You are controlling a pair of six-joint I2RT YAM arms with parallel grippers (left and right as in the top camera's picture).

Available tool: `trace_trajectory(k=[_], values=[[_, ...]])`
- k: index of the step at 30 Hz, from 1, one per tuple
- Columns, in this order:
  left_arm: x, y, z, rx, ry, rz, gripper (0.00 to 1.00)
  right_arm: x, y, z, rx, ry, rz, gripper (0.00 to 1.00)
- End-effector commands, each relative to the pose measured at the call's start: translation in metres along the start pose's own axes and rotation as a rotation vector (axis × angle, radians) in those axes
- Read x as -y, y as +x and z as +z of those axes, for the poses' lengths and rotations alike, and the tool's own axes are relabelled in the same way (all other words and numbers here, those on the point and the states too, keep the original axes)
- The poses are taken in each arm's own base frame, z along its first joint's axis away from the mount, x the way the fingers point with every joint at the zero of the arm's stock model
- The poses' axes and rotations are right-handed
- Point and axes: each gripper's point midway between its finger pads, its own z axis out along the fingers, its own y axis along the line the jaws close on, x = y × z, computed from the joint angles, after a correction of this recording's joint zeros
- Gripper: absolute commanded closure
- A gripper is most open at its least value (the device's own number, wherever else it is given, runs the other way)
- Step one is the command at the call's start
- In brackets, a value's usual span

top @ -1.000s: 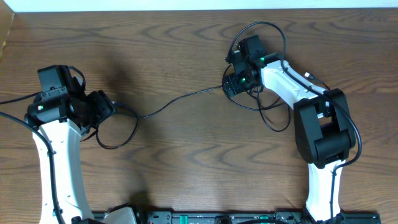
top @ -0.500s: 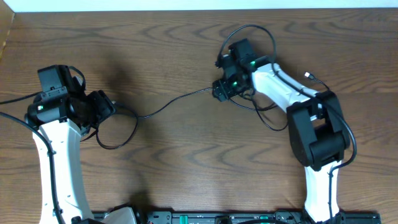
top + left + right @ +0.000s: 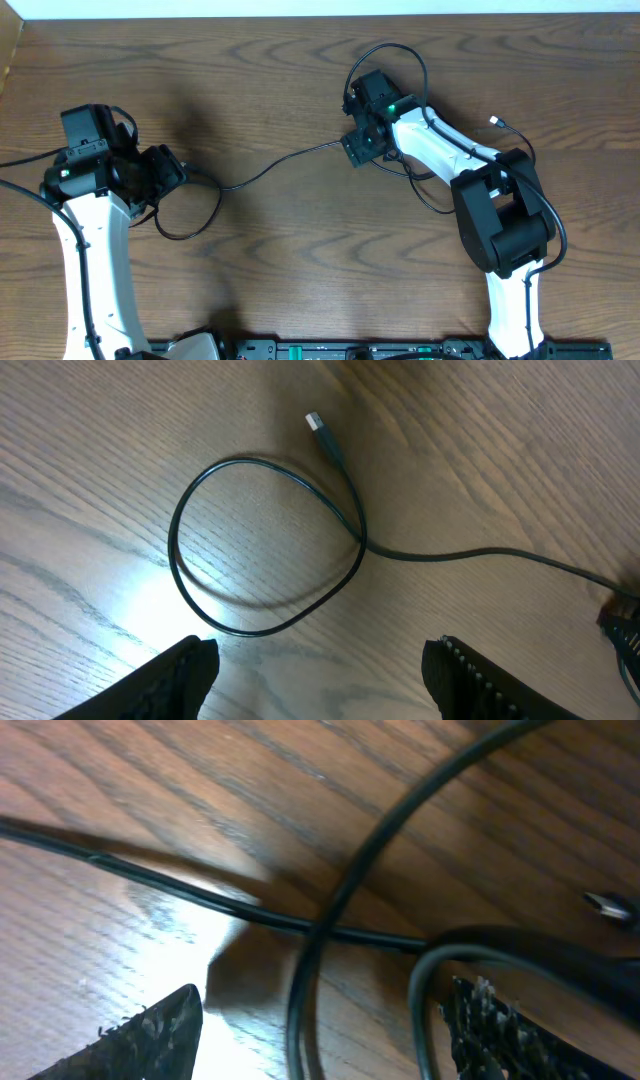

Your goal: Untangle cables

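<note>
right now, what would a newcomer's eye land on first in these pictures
A thin black cable runs across the wood table between the two arms. By the left gripper it curls into a loop ending in a silver plug; the open right gripper hangs low over crossing cords.

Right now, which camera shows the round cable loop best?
The left wrist view: the whole round loop of thin black cable lies in sight, silver plug too. Overhead shows it small, partly under the left arm. The right wrist view shows only other crossing cords.
</note>
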Motion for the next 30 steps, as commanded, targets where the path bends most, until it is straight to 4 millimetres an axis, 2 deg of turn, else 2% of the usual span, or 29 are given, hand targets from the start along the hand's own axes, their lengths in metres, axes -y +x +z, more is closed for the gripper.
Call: trace_trajectory(k=[1,6,11,16,18,20,22,26,30], values=[[0.001,0.003,0.0,-0.009,0.009,0.013,0.29,0.008,0.02,0.019,-0.07,0.04,0.022,0.26],[0.001,0.003,0.0,-0.01,0.01,0.013,0.29,0.007,0.025,0.026,-0.089,0.053,0.014,0.25],[0.0,0.003,0.0,-0.01,0.009,0.013,0.29,0.006,0.04,0.044,-0.143,0.05,0.03,0.26],[0.0,0.003,0.0,-0.01,0.009,0.013,0.29,0.006,0.042,0.045,-0.149,0.047,0.03,0.3],[0.0,0.003,0.0,-0.01,0.009,0.013,0.29,0.006,0.043,0.045,-0.153,0.047,0.03,0.38],[0.0,0.003,0.0,-0.01,0.009,0.013,0.29,0.006,0.044,0.045,-0.159,0.046,0.038,0.72],[0.0,0.003,0.0,-0.01,0.009,0.013,0.29,0.0,0.046,0.045,-0.166,0.017,0.041,0.97],[0.0,0.003,0.0,-0.01,0.009,0.013,0.29,-0.014,0.046,0.044,-0.172,-0.064,0.069,0.99],[0.0,0.003,0.0,-0.01,0.009,0.013,0.29,-0.02,0.038,0.038,-0.154,-0.087,0.063,0.99]])
